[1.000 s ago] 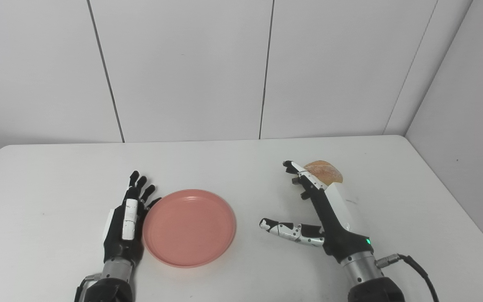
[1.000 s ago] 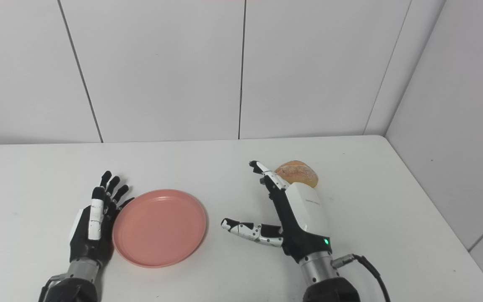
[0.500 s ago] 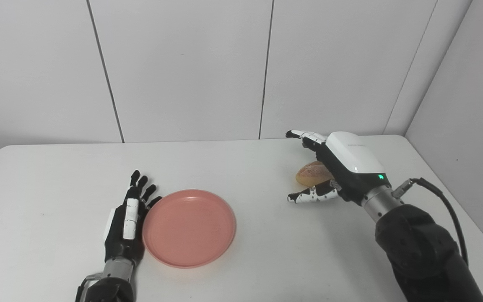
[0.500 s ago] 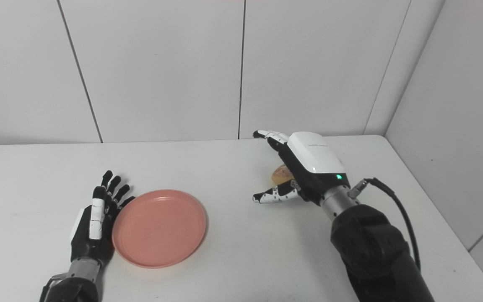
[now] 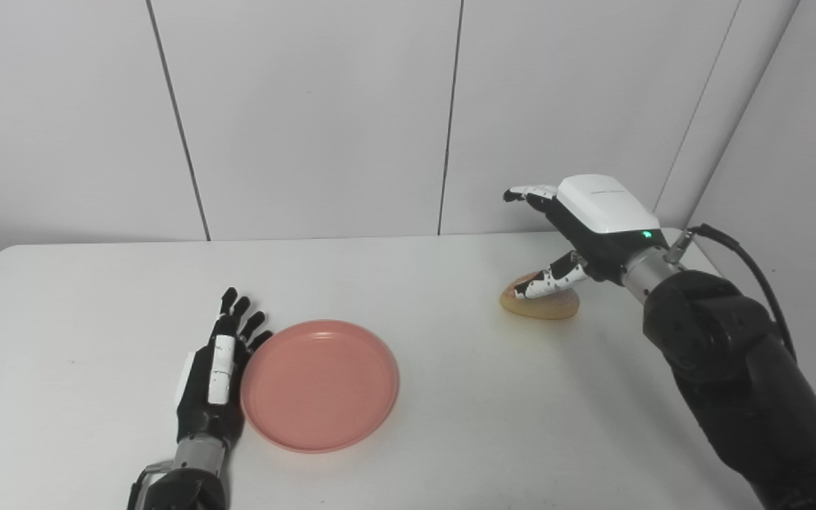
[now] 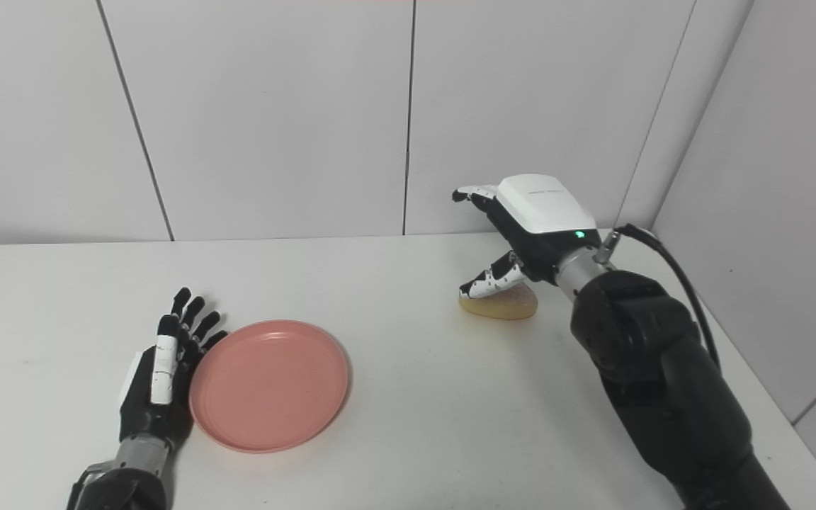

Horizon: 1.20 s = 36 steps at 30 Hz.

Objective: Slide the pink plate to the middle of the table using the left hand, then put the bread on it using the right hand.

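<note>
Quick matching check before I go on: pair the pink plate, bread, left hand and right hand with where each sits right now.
Things:
1. pink plate
2. bread
3. left hand
4. right hand

Places:
A. raised, open, above the bread
B. on its side on the table, against the plate's left rim
C. on the table, far right
D. on the table, left of centre

Pairs: 1-D, 2-C, 3-B, 4-A

A robot test lab, by its look: a bare white rounded-corner desk [image 5: 408, 439] sits boxed in by plain white panelled walls [image 5: 309, 113] with thin dark seams running from nine round to three o'clock.
</note>
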Motion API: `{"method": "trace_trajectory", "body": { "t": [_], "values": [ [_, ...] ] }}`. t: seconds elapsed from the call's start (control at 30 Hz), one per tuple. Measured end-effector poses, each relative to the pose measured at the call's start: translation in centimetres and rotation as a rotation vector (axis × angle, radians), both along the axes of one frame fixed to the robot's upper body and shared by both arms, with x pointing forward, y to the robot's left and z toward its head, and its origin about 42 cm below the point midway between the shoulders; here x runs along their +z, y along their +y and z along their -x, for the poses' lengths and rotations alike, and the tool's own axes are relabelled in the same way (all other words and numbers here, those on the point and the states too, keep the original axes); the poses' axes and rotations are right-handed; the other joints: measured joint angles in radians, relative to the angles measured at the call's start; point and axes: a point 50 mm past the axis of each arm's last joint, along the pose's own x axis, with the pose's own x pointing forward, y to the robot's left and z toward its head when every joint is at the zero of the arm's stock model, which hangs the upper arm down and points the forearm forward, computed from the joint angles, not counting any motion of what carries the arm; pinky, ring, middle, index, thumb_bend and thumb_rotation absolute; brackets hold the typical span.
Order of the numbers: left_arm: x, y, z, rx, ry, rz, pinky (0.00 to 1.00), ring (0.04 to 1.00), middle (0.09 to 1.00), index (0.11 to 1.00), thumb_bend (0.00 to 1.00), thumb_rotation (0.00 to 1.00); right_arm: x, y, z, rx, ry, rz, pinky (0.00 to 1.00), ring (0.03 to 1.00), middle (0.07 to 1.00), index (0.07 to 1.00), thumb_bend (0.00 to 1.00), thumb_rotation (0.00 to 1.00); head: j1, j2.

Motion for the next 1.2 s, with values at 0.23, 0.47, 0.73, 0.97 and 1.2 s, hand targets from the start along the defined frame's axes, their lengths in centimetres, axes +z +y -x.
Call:
{"method": "trace_trajectory", "body": {
  "t": [0.23,0.47,0.73,0.97,1.2],
  "values": [
    [0.0,-0.1,0.1,-0.001,-0.002,0.003,0.88,0.931,0.990,1.000,0.96,0.89,-1.9,-0.5,-3.3,-0.009,0.126,0.015,0.65,0.816,0.845,0.781,1.00,0.21,0.005,-0.005],
    [0.1,-0.3,0.2,-0.002,-0.004,0.010,0.89,0.929,0.990,1.000,0.95,0.89,-2.8,-0.9,-5.7,-0.027,0.250,0.063,0.65,0.833,0.867,0.786,1.00,0.22,0.008,-0.008],
    [0.1,-0.4,0.3,-0.005,-0.003,0.012,0.88,0.922,0.985,1.000,0.95,0.90,-3.7,-1.3,-7.4,-0.006,0.358,0.084,0.67,0.825,0.881,0.791,1.00,0.21,0.015,-0.002],
    [0.1,-0.6,0.5,-0.007,-0.003,0.013,0.88,0.914,0.981,1.000,0.95,0.89,-4.2,-1.9,-8.9,-0.029,0.406,0.101,0.69,0.839,0.896,0.801,1.00,0.21,0.020,0.003],
    [0.0,-0.8,0.7,-0.016,-0.001,0.010,0.85,0.909,0.978,1.000,0.95,0.90,-4.3,-2.5,-9.8,-0.036,0.406,0.101,0.69,0.833,0.876,0.787,1.00,0.18,0.028,0.006]
  ]
}}
